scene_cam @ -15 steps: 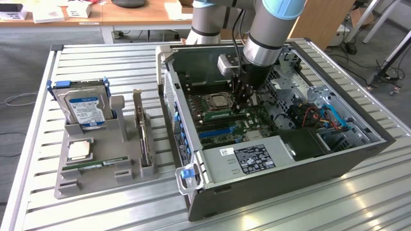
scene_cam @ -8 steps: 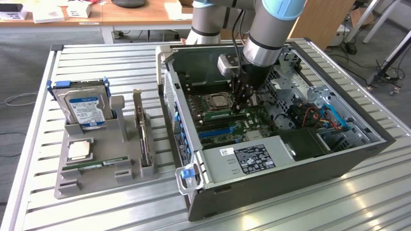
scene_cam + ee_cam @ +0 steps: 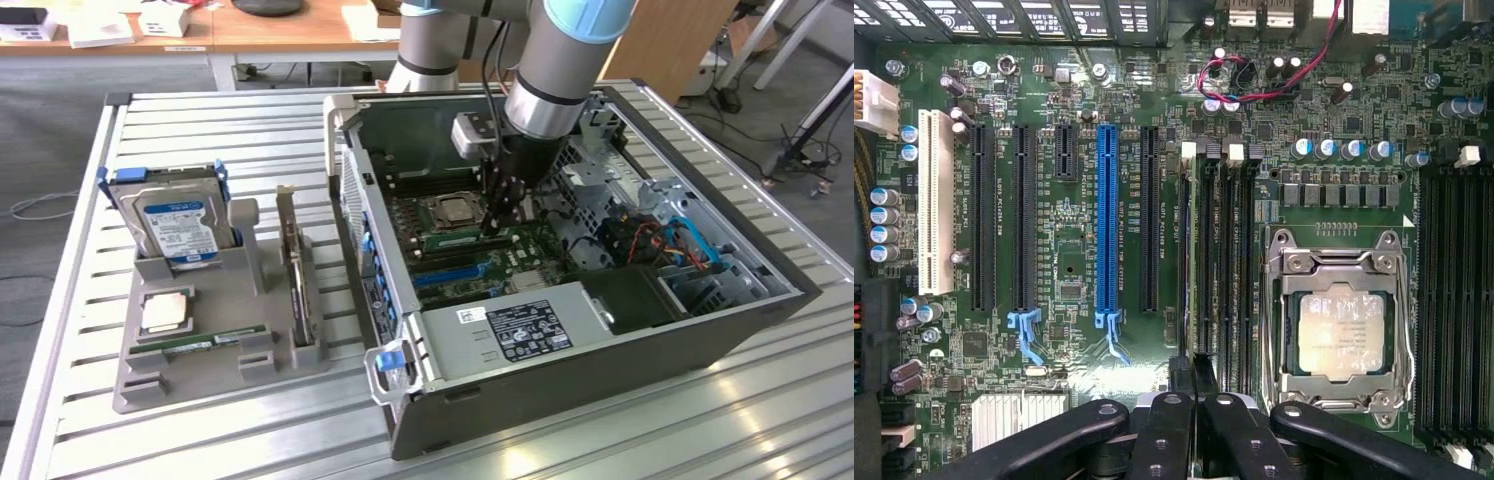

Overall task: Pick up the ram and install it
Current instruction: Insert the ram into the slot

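Observation:
My gripper [image 3: 505, 212] reaches down into the open computer case [image 3: 747, 300], over the motherboard beside the CPU socket [image 3: 1339, 320]. Its black fingers [image 3: 1166, 430] are shut on the ram [image 3: 1188, 262]. The ram shows edge-on as a thin strip running along the outermost memory slot, the one farthest from the socket. I cannot tell whether it is pressed fully into the slot. A second, similar green stick [image 3: 200, 343] stands on edge in the grey holder [image 3: 147, 385] outside the case, at the exterior view's left.
The holder also carries a blue-labelled hard drive [image 3: 174, 222], a square silver CPU chip [image 3: 164, 312] and a thin board standing on edge [image 3: 288, 265]. Inside the case are a blue expansion slot [image 3: 1108, 225], a power supply [image 3: 527, 325] and cables [image 3: 667, 245]. Everything rests on a slatted metal table [image 3: 641, 440].

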`<state>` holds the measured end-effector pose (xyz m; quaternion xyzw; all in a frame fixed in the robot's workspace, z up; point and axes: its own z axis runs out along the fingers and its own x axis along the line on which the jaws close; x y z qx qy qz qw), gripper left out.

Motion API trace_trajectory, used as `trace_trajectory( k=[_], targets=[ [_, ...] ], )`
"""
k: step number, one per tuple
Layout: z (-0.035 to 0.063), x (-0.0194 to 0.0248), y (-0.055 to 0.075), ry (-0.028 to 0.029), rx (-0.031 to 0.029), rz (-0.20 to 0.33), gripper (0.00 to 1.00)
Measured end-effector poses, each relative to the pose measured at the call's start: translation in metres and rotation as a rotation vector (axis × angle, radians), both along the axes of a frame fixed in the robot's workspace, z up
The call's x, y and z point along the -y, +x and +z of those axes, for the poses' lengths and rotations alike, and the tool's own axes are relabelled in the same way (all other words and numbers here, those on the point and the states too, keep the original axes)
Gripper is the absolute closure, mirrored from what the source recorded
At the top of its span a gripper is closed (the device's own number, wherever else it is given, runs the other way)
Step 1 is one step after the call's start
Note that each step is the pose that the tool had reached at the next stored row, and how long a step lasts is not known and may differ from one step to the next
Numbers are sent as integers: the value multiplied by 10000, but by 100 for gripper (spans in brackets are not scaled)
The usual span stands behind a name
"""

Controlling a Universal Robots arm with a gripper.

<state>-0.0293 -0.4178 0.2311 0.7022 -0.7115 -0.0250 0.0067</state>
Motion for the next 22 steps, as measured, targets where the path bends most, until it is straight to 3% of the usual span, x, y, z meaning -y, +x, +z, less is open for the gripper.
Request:
trace_trajectory(
  k=[22],
  targets=[
    [-16,0,0,2,0,0,88]
  ],
)
